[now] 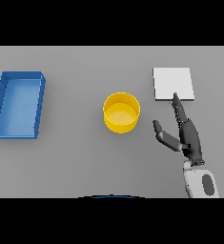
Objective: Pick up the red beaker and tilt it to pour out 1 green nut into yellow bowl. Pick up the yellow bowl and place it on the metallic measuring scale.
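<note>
A yellow bowl (121,112) stands upright near the middle of the grey table; nothing lies inside it. To its right and farther back lies the flat metallic scale (173,84), a pale square plate. My right hand (188,137) hovers to the right of the bowl, fingers straight and pointing toward the scale's near edge, thumb spread toward the bowl, holding nothing. No red beaker or green nut shows in view. My left hand is out of view.
A blue rectangular tray (1,106) sits at the table's left side, nothing visible inside it.
</note>
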{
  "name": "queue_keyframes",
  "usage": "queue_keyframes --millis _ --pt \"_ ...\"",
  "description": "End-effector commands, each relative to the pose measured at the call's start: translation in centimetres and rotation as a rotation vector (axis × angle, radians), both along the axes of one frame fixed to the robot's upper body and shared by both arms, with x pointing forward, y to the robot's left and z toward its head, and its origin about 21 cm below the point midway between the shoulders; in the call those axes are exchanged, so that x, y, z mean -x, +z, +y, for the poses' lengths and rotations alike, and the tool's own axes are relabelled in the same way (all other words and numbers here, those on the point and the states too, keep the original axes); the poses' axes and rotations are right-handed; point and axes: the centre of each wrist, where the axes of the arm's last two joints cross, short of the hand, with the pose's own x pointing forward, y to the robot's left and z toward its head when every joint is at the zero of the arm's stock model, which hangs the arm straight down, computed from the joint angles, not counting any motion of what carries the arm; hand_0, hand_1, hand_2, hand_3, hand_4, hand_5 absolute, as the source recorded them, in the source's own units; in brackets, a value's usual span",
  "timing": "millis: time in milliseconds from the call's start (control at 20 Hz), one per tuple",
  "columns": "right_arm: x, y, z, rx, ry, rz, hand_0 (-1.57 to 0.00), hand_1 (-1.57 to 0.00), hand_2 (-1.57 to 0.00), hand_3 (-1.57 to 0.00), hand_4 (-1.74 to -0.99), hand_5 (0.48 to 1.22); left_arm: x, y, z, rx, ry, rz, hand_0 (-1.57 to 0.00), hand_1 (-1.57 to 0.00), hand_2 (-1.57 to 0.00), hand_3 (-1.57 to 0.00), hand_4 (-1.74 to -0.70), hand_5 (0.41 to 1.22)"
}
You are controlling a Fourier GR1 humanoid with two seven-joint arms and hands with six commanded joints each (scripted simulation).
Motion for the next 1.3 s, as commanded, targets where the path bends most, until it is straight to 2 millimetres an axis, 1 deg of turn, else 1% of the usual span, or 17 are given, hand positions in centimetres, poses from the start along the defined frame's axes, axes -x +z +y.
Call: queue_keyframes --millis 0,50,150,300,350,450,600,750,800,850,950,1000,1050,1100,1150,1200,1250 --pt "-0.2 0.1 0.3 0.004 0.0 0.011 0.0 0.0 0.0 0.0 -1.157 0.666 0.1 -0.4 0.3 0.055 0.033 -0.005 -1.57 -1.57 -1.57 -1.55 -1.74 1.221" --pt "0.0 0.1 -0.2 0.017 0.001 0.007 0.0 0.0 0.0 0.0 -1.165 0.672 0.3 -1.3 1.0 0.105 0.057 -0.013 -1.57 -1.57 -1.57 -1.56 -1.74 1.221" --pt "-0.3 0.1 0.0 0.026 0.01 0.003 0.0 0.0 0.0 0.0 -1.181 0.687 0.8 -3.4 2.0 0.177 0.09 -0.005 -1.57 -1.57 -1.57 -1.49 -1.74 1.221" --pt "-0.3 0.1 0.3 0.044 0.009 -0.005 0.0 0.0 0.0 0.0 -1.192 0.704 1.7 -7.0 3.2 0.289 0.163 0.021 -1.57 -1.57 -1.57 -1.4 -1.74 1.221" --pt "-0.5 0.3 0.8 0.041 0.007 0.0 0.0 0.0 0.0 0.0 -1.194 0.703 1.9 -7.7 3.3 0.315 0.166 0.012 -1.57 -1.57 -1.57 -1.37 -1.74 1.221" --pt "-0.2 -0.2 0.6 0.044 0.006 -0.002 0.0 0.0 0.0 0.0 -1.202 0.709 2.8 -9.6 3.8 0.359 0.182 0.004 -1.57 -1.57 -1.57 -1.38 -1.74 1.221" --pt "-0.3 -0.2 0.1 0.057 0.0 0.002 0.0 0.0 0.0 0.0 -1.202 0.699 4.5 -12.2 3.9 0.413 0.215 0.015 -1.57 -1.57 -1.57 -1.39 -1.74 1.221" --pt "-0.4 -0.1 0.3 0.039 0.002 -0.003 0.0 0.0 0.0 0.0 -1.195 0.69 6.8 -14.4 2.5 0.446 0.245 0.041 -1.57 -1.57 -1.57 -1.39 -1.74 1.221" --pt "-0.3 -0.3 0.2 0.042 0.0 0.01 0.0 0.0 0.0 0.0 -1.186 0.687 7.6 -14.6 2.4 0.45 0.258 0.054 -1.57 -1.57 -1.57 -1.38 -1.74 1.221" --pt "-0.3 -0.2 -0.1 0.039 0.003 0.001 0.0 0.0 0.0 0.0 -1.177 0.686 8.4 -14.9 2.0 0.459 0.258 0.062 -1.57 -1.57 -1.57 -1.39 -1.74 1.15" --pt "-0.3 -0.4 0.4 0.033 0.001 0.014 0.0 0.0 0.0 0.0 -1.169 0.68 9.5 -15.3 1.1 0.494 0.256 0.108 -1.57 -1.57 -1.57 -1.37 -1.74 1.008" --pt "-0.4 -0.5 0.3 0.036 -0.002 0.018 0.0 0.0 0.0 0.0 -1.168 0.679 10.0 -15.1 1.2 0.494 0.251 0.141 -1.57 -1.57 -1.57 -1.37 -1.73 0.955" --pt "-0.4 -0.4 0.4 0.041 0.002 0.008 0.0 0.0 0.0 0.0 -1.165 0.678 10.7 -15.0 1.2 0.485 0.224 0.17 -1.57 -1.57 -1.57 -1.41 -1.66 0.888" --pt "-0.7 -0.3 0.2 0.046 0.003 0.006 0.0 0.0 0.0 0.0 -1.165 0.675 11.2 -14.8 1.0 0.487 0.183 0.181 -1.57 -1.57 -1.57 -1.37 -1.49 0.827" --pt "-0.5 -0.2 0.1 0.051 -0.003 0.005 0.0 0.0 0.0 0.0 -1.163 0.671 11.7 -14.6 1.4 0.453 0.126 0.203 -1.57 -1.54 -1.49 -1.24 -1.31 0.774" --pt "-0.4 -0.4 0.1 0.054 0.003 0.012 0.0 0.0 0.0 0.0 -1.159 0.669 12.3 -14.5 1.3 0.436 0.066 0.215 -1.5 -1.38 -1.31 -1.1 -1.15 0.74" --pt "-0.3 -0.3 0.3 0.053 0.003 0.001 0.0 0.0 0.0 0.0 -1.161 0.669 12.6 -14.4 1.3 0.455 0.013 0.236 -1.25 -1.1 -1.05 -0.88 -1.03 0.714"
